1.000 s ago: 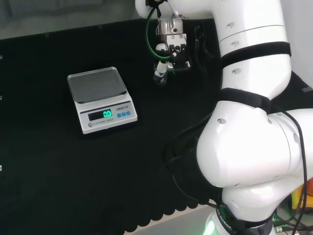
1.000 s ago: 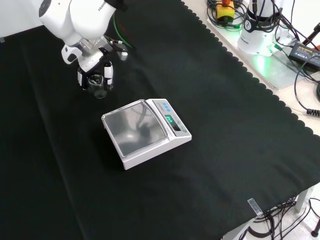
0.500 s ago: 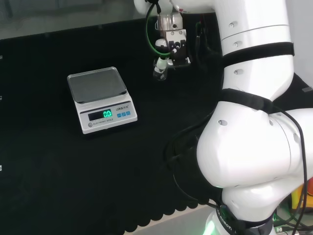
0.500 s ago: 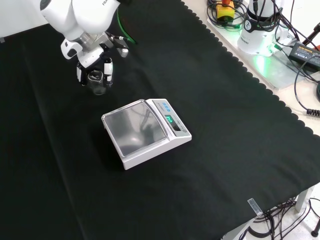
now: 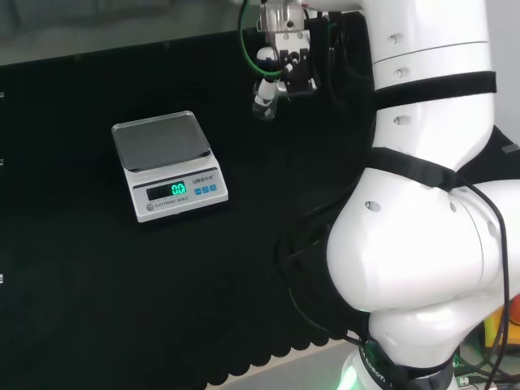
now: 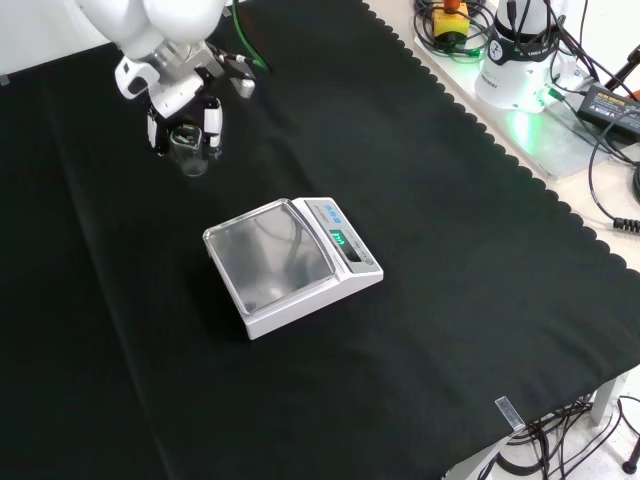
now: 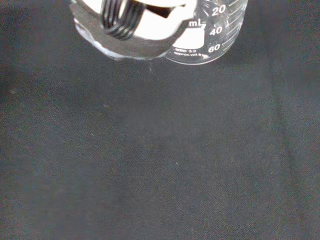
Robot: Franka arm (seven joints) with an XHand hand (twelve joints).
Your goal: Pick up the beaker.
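The black cloth surface (image 6: pixel 450 250) carries a white scale (image 6: pixel 292 263) near its middle in the front view. Above and to the left of the scale in that view hangs the hand (image 6: pixel 180 95), its fingers (image 6: pixel 212 125) curled round a small clear beaker (image 6: pixel 187 150), which is held off the cloth, apart from the scale.

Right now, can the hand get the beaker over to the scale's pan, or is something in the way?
Probably yes. The hand has its fingers curled round the beaker, and only bare black cloth lies between it and the scale, whose pan looks bare.
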